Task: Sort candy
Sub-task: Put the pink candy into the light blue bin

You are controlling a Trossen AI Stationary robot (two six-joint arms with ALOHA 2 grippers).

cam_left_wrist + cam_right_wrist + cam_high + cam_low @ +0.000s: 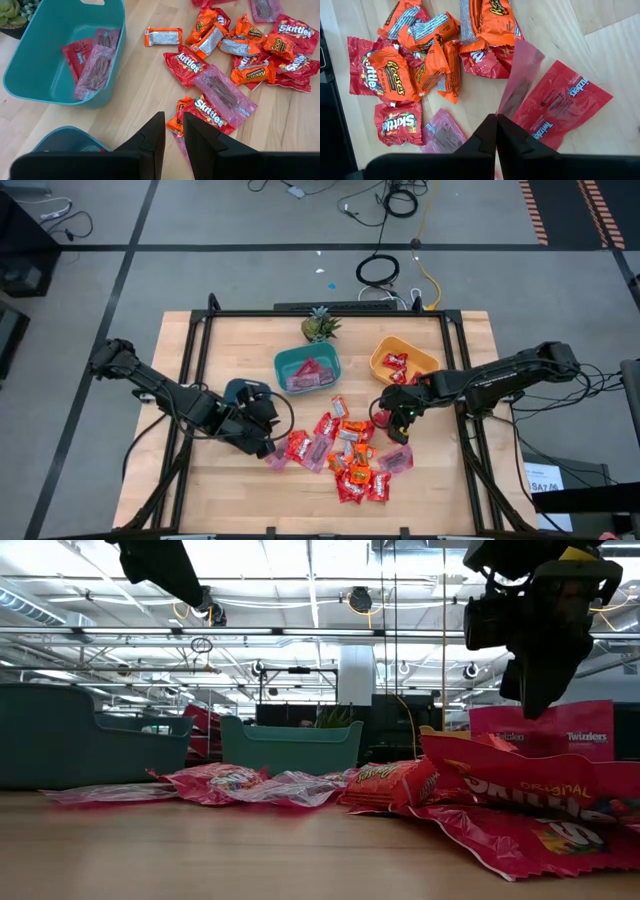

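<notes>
The shiny red, orange and pink wrapped candy (345,452) lies in a heap near the six o'clock edge of the light wooden table (190,365). A few pieces sit in the teal plastic bowl (284,364) and the orange plastic bowl (384,352). The right gripper (496,118), at the heap's three o'clock side, pinches a see-through pink wrapper (521,75). The left gripper (173,120), at nine o'clock, is slightly apart and empty.

The second teal bowl (70,142) is cut off by the left wrist view's edge, its contents hidden.
</notes>
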